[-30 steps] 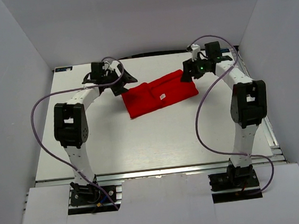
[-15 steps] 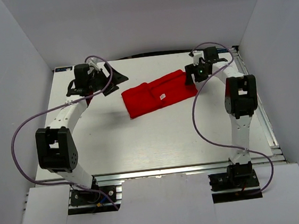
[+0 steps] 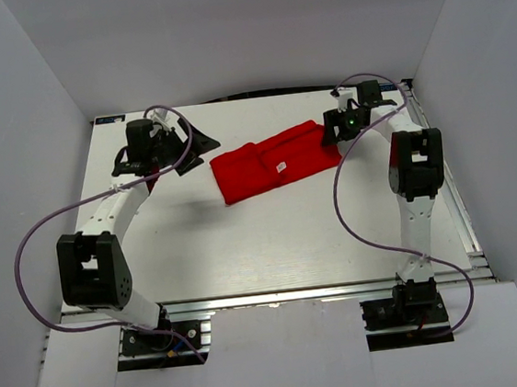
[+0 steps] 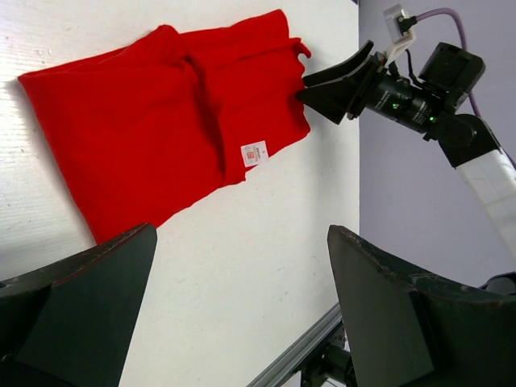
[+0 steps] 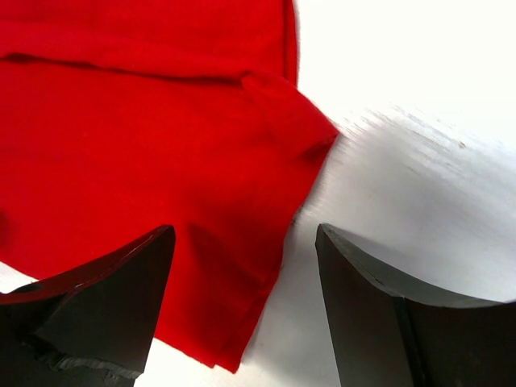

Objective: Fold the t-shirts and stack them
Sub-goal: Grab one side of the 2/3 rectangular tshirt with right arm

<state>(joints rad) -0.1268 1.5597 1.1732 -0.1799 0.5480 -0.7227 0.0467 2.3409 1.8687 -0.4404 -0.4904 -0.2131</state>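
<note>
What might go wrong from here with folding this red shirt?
The right gripper is open astride the loose right edge of the t-shirt; closing there may pinch only one layer and undo the fold. The left gripper is open and off the cloth, so a one-sided pull could drag it.

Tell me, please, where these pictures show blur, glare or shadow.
Top view: even light, soft shadows on the table, a bright strip at its near edge. Left wrist view: the t-shirt is sharp. Right wrist view: the table beside it looks washed out and smeared; the fingers are dark.
</note>
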